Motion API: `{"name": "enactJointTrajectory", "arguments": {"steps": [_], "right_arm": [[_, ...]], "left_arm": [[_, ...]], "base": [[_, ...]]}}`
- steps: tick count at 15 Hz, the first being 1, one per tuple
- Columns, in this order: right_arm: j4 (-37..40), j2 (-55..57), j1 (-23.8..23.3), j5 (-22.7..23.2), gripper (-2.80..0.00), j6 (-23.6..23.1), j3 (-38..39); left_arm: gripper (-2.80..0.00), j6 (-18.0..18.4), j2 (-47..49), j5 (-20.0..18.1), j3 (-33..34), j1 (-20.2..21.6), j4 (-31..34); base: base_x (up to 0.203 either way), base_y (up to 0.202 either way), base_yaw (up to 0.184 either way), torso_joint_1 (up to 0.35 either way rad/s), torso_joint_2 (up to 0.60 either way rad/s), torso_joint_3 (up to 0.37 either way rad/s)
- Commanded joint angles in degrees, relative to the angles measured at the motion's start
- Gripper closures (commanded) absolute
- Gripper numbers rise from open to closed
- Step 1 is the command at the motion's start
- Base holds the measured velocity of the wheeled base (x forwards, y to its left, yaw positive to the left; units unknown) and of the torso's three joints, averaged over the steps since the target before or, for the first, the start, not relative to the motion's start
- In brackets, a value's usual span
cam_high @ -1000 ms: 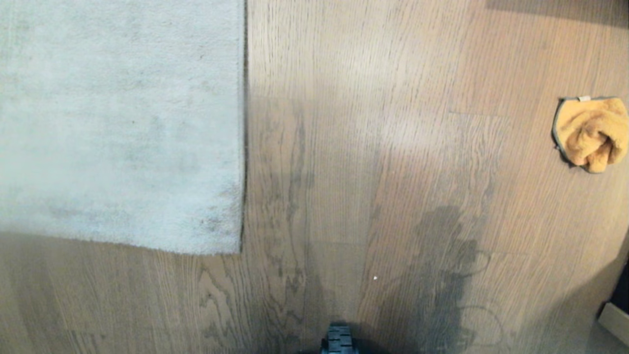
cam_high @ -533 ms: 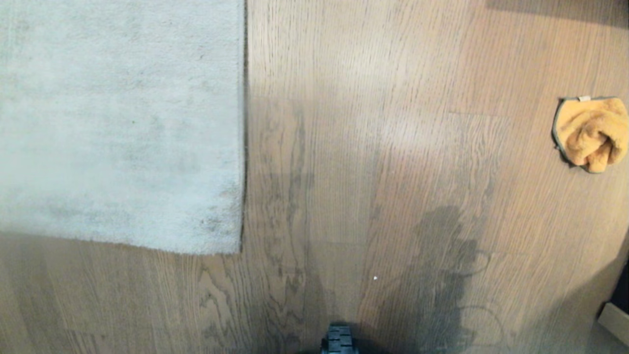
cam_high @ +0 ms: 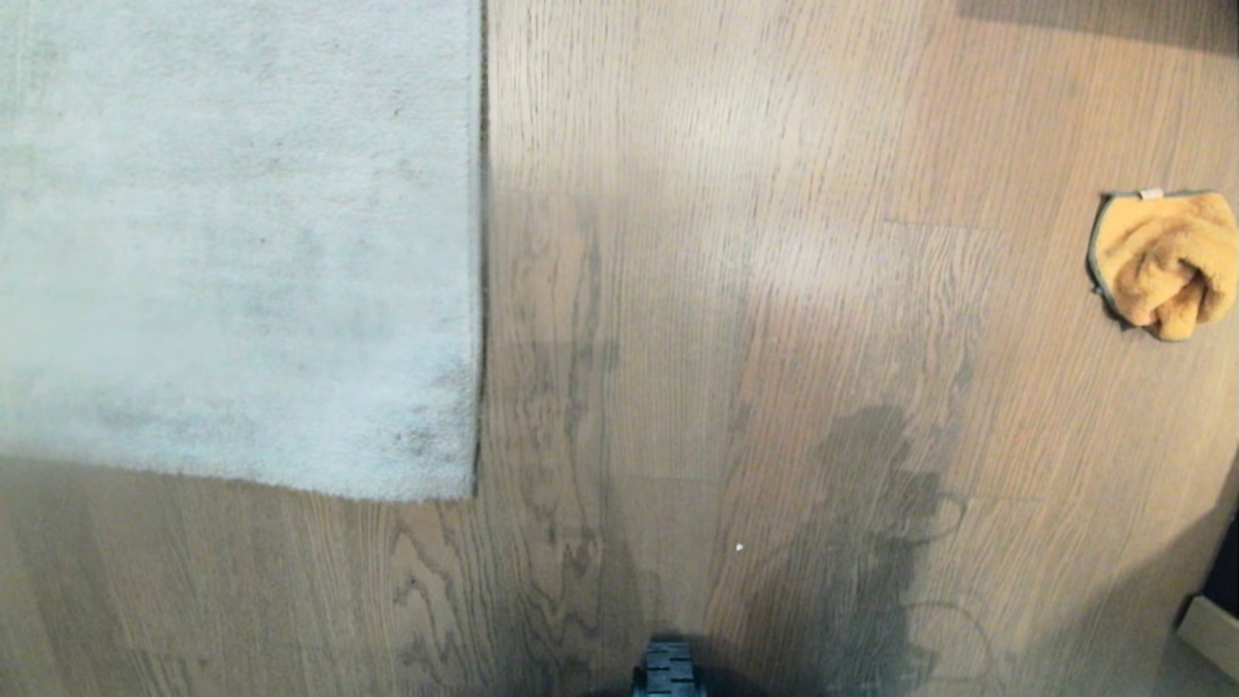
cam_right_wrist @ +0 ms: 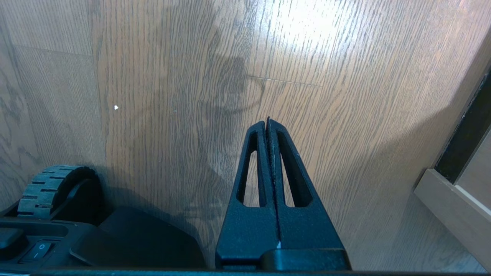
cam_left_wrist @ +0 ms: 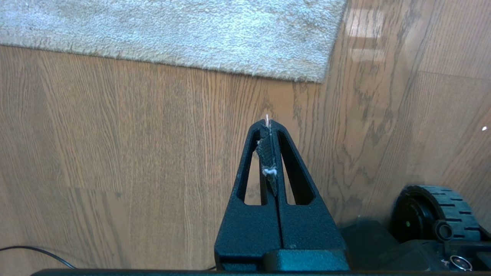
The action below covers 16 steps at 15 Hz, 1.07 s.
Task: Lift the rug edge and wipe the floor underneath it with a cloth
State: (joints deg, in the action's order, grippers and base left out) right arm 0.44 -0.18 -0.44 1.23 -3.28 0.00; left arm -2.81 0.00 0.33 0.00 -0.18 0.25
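Observation:
A pale grey rug lies flat at the left of the head view, its rug edge [cam_high: 478,290] running straight down to a square corner [cam_high: 465,489]. The same rug edge [cam_left_wrist: 215,71] shows in the left wrist view, ahead of my left gripper [cam_left_wrist: 268,122], which is shut and hangs above bare floor [cam_left_wrist: 115,153]. Light brown wood-grain floor [cam_high: 736,290] fills the rest. An orange-tan cloth [cam_high: 1166,261] with dark edging lies bunched at the far right. My right gripper [cam_right_wrist: 267,122] is shut with nothing in it, over floor [cam_right_wrist: 161,96]. Neither arm shows in the head view.
The robot's wheel [cam_high: 666,670] sits at the bottom middle, also seen as a wheel [cam_left_wrist: 437,209] and a wheel [cam_right_wrist: 50,188]. A pale baseboard or furniture edge [cam_high: 1205,629] stands at the lower right. A thin black cable [cam_left_wrist: 34,253] lies on the floor.

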Motion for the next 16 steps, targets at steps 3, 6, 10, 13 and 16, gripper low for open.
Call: {"name": "enactJointTrajectory", "arguments": {"steps": [3, 6, 10, 13, 16], "right_arm": [[0.0, 0.18, 0.0, 0.0, 0.0, -0.06, 0.0], [0.0, 0.18, 0.0, 0.0, 0.0, -0.06, 0.0], [0.0, 0.18, 0.0, 0.0, 0.0, -0.06, 0.0], [0.0, 0.18, 0.0, 0.0, 0.0, -0.06, 0.0], [0.0, 0.18, 0.0, 0.0, 0.0, 0.0, 0.0]], "left_arm": [[0.0, -0.18, 0.0, 0.03, 0.0, 0.01, 0.02], [0.0, -1.59, 0.0, 0.11, 0.0, 0.01, -0.07], [0.0, -1.68, 0.0, 0.11, 0.0, 0.01, -0.07], [0.0, -1.68, 0.0, 0.11, 0.0, 0.01, -0.07], [0.0, -1.76, 0.0, 0.11, 0.0, 0.01, -0.07]], "base": [[0.0, 0.0, 0.0, 0.0, 0.0, 0.0], [0.0, 0.0, 0.0, 0.0, 0.0, 0.0], [0.0, 0.0, 0.0, 0.0, 0.0, 0.0], [0.0, 0.0, 0.0, 0.0, 0.0, 0.0], [0.0, 0.0, 0.0, 0.0, 0.0, 0.0]]}}
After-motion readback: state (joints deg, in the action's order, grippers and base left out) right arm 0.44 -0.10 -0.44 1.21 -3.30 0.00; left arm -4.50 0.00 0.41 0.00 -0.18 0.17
